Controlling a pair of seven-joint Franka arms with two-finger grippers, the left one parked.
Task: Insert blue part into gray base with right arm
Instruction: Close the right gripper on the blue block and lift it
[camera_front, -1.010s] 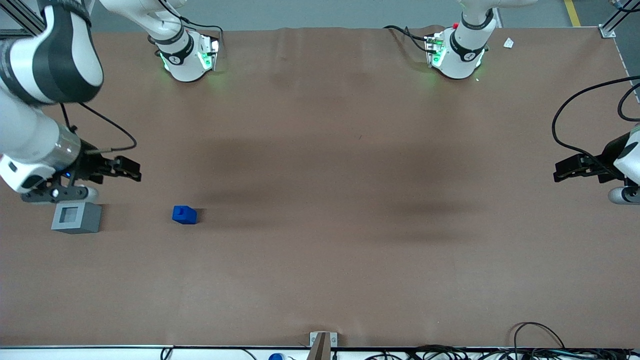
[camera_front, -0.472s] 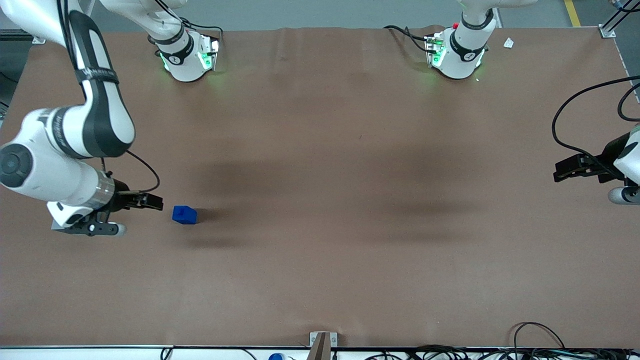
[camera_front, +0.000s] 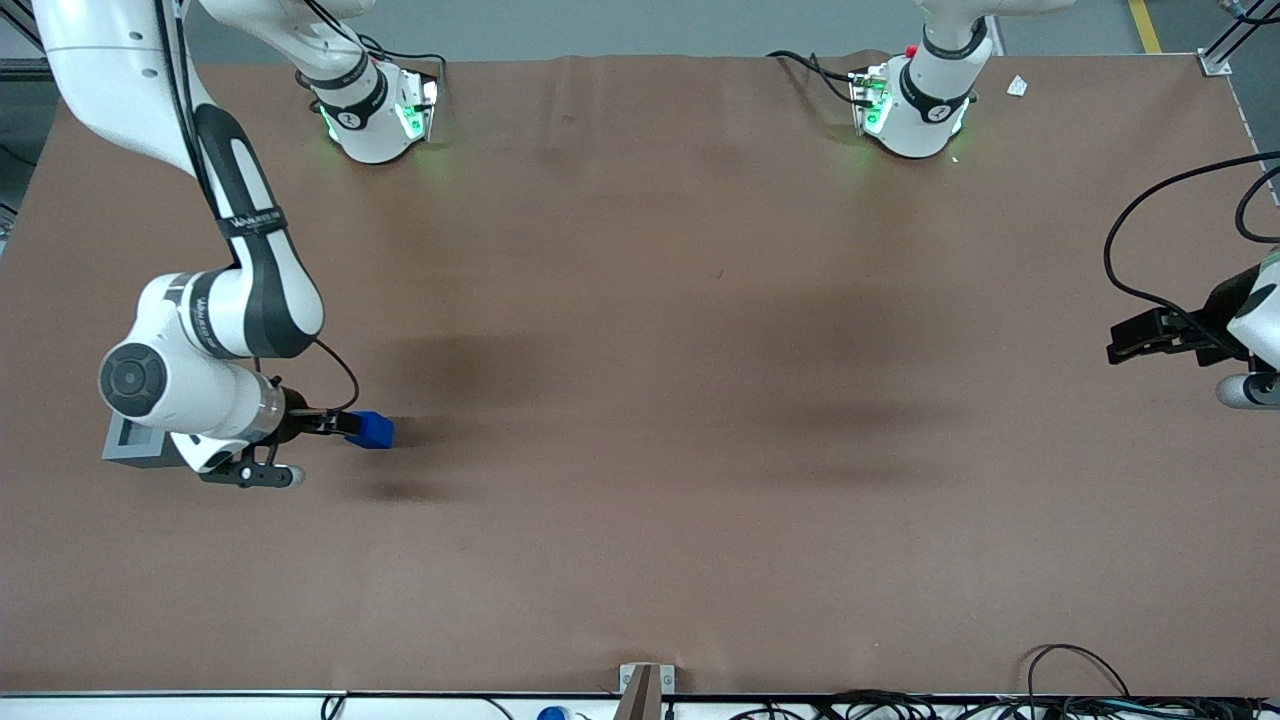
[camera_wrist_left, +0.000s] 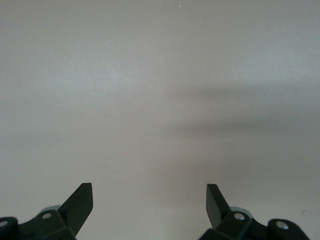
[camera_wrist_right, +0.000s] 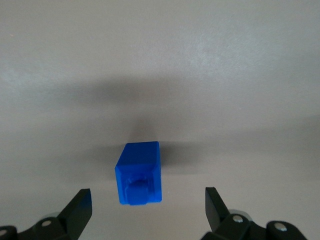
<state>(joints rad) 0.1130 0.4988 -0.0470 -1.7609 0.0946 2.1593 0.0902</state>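
Observation:
The blue part (camera_front: 372, 430) lies on the brown table, its stepped end toward my gripper. In the right wrist view the blue part (camera_wrist_right: 140, 172) sits just ahead of my open fingers, its stepped end level with the fingertips (camera_wrist_right: 84, 197), which do not touch it. My right gripper (camera_front: 335, 425) is low over the table and still short of the blue part; it also shows in the right wrist view (camera_wrist_right: 147, 192). The gray base (camera_front: 122, 442) stands beside the blue part toward the working arm's end, mostly covered by my wrist (camera_front: 200, 395).
The brown table cover (camera_front: 640, 300) spreads wide toward the parked arm's end. Two arm bases (camera_front: 375, 115) (camera_front: 915, 110) stand at the table edge farthest from the front camera. A small bracket (camera_front: 645, 685) and cables sit at the nearest edge.
My right arm has swung from beside the gray base toward the blue part and come lower. The gripper has not yet reached the blue part. The blue part has not moved.

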